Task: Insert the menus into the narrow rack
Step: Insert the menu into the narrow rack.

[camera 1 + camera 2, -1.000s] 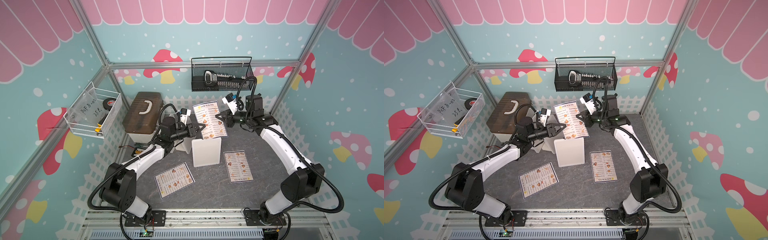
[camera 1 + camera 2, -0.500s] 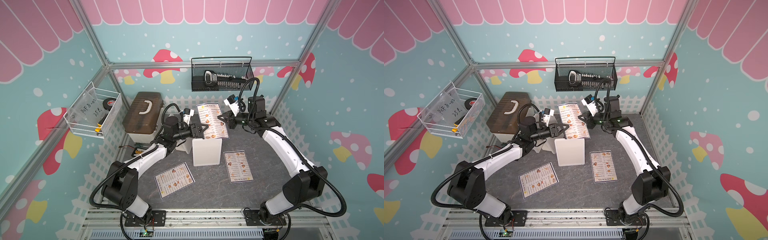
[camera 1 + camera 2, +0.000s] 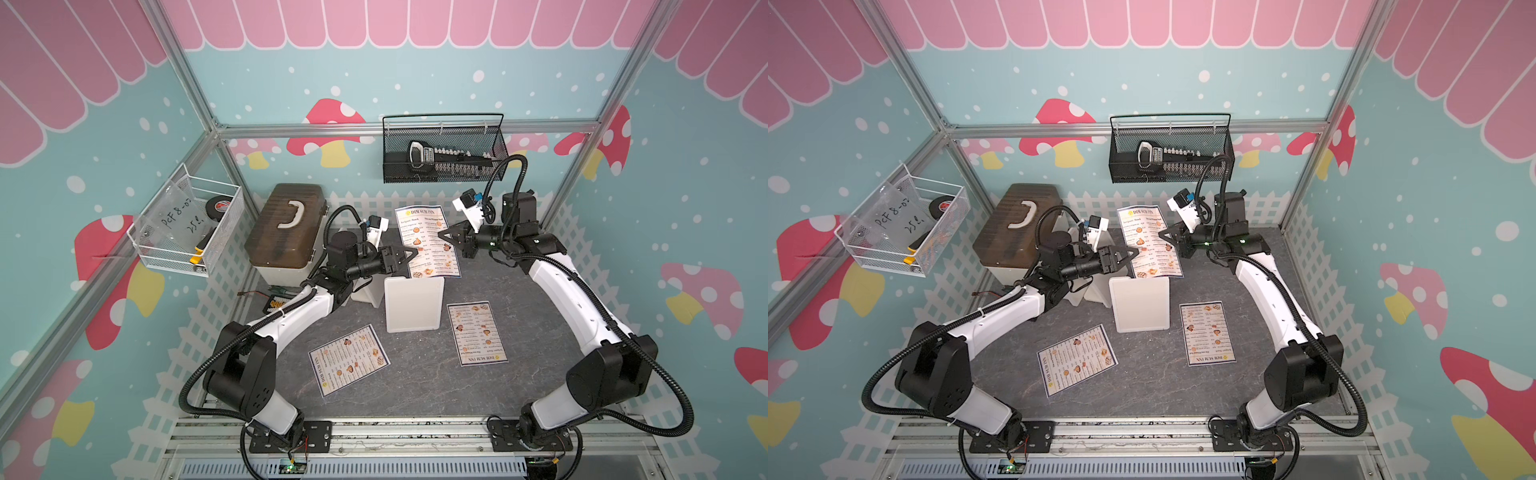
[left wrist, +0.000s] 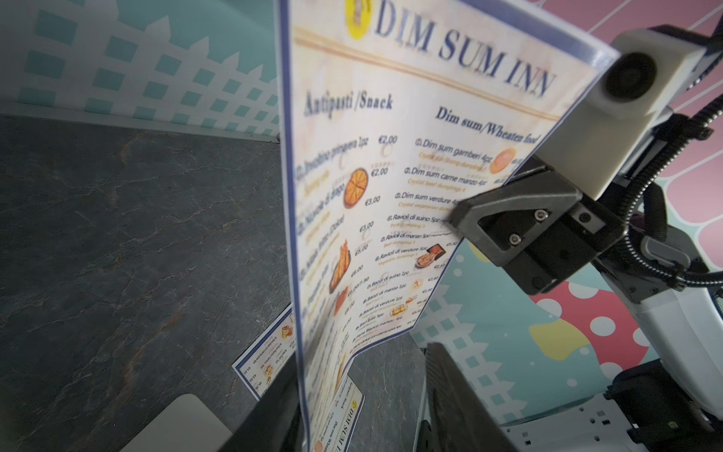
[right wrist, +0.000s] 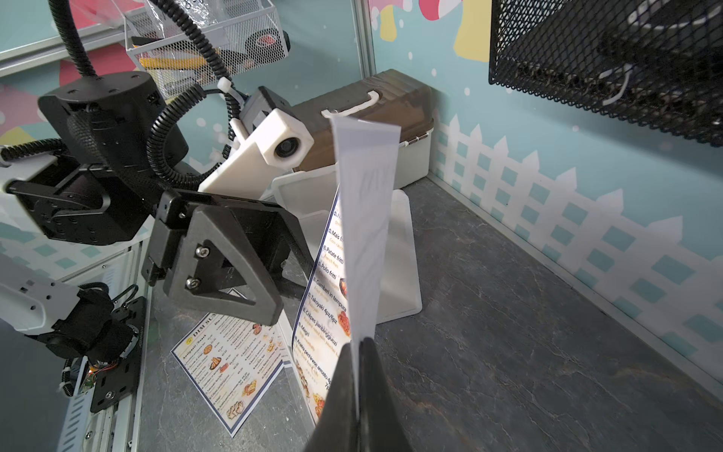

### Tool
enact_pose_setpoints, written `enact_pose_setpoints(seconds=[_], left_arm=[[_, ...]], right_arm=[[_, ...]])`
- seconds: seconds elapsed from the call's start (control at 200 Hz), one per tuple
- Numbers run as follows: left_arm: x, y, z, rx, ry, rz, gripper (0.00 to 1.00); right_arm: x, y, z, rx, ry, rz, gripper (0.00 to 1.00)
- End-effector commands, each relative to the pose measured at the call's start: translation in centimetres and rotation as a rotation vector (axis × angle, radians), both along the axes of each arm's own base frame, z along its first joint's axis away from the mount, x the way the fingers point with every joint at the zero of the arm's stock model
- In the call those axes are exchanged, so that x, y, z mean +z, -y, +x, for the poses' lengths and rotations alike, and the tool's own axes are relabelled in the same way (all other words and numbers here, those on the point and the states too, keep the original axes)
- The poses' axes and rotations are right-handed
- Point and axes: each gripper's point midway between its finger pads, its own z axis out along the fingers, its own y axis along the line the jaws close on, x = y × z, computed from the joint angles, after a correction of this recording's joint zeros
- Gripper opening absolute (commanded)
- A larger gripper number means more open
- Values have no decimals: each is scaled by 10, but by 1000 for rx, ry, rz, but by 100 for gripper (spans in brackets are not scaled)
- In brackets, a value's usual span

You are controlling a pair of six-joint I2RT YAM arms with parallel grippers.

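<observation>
One menu (image 3: 428,241) (image 3: 1150,241) stands upright in the air just over the top of the white narrow rack (image 3: 413,303) (image 3: 1140,303). My right gripper (image 3: 441,235) (image 5: 358,352) is shut on its right edge. The sheet (image 5: 365,235) rises edge-on from those jaws. My left gripper (image 3: 413,254) (image 4: 360,391) is open at its left edge; that edge (image 4: 297,274) runs between the parted jaws. I cannot tell whether the lower edge is inside the rack. Two more menus lie flat on the grey floor, one front left (image 3: 349,359) and one to the rack's right (image 3: 477,332).
A brown-lidded toolbox (image 3: 286,226) stands at the back left, close behind my left arm. A black mesh basket (image 3: 442,153) hangs on the back wall above my right wrist. A white wire basket (image 3: 187,226) hangs on the left wall. A small dark part (image 3: 276,299) lies by the toolbox.
My left gripper's jaws have opened wider around the menu's left edge. The menu and both grippers have drifted slightly to the right. The right grip is unchanged.
</observation>
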Motion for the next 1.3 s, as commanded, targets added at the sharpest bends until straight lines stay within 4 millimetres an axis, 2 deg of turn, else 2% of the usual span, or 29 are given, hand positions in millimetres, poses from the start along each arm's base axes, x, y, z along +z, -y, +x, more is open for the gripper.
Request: enact_pose_setpoints(seconds=[0.0,0.63,1.296], left_arm=[[7,0,7,8,27,5,49],[4,2,13,10,19,16,52],[7,6,13,-16,22,14,53]], right_arm=[[6,1,-8,41,39,8,0],[16,8,-24,85,68,36,0],[19,18,-27,128,59,75,0]])
